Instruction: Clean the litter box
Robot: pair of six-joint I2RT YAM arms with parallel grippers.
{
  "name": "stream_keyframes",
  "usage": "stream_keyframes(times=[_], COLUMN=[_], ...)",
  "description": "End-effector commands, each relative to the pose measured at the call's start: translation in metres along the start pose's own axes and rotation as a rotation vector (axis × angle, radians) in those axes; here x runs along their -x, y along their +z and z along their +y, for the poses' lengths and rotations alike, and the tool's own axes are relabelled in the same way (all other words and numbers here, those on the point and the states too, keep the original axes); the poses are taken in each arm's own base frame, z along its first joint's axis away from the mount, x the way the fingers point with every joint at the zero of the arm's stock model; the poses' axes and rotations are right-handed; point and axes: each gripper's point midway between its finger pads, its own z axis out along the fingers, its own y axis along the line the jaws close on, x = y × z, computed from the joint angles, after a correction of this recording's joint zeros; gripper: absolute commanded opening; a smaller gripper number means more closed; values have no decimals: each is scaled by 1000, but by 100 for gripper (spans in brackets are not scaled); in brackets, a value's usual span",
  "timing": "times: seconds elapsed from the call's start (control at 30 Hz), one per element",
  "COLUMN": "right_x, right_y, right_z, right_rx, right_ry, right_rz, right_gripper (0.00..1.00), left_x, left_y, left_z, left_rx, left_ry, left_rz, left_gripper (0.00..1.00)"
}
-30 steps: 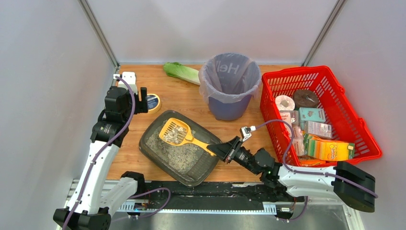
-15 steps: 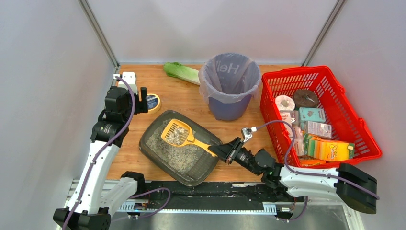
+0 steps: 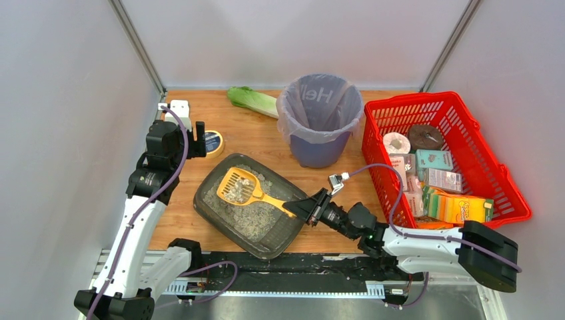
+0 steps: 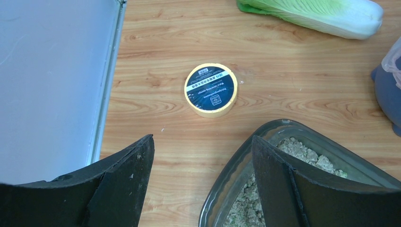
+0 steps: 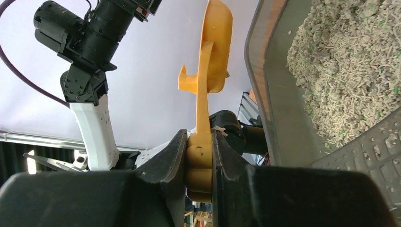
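Right claw grips the yellow litter scoop by its handle, loaded head ahead over the litter box, presumably so loose grains drop back; left claw open, empty.

You can read just one thing. At the top middle of the top view, the see-through bag in the bin shows big letters, "Hel", and they look flipped backwards. In the left wrist view, the yellow tape roll in the middle has a dark label with white writing, too small to read. The print on the boxes in the red basket on the right is too small as well.
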Motion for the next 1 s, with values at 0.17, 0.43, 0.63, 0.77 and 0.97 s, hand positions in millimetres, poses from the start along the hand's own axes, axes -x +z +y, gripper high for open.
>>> stream_keyframes(times=[0.17, 0.43, 0.63, 0.77, 0.97], right_x=[20, 18, 22, 6, -8], right_y=[-12, -8, -14, -3, 4], right_z=[13, 16, 16, 21, 29], right_rx=[102, 85, 94, 55, 64], right_ry=[53, 12, 32, -20, -62], right_rz=[-97, -83, -105, -12, 58], right_gripper=[0, 0, 0, 0, 0], left_x=[11, 10, 9, 9, 9], left_y=[0, 0, 1, 2, 2], left_z=[-2, -2, -2, -1, -2], left_rx=[-9, -8, -6, -2, -6], left_ry=[-18, -16, -17, -14, -16], left_rz=[-41, -40, -37, -35, -37], left_gripper=[83, 83, 83, 83, 83])
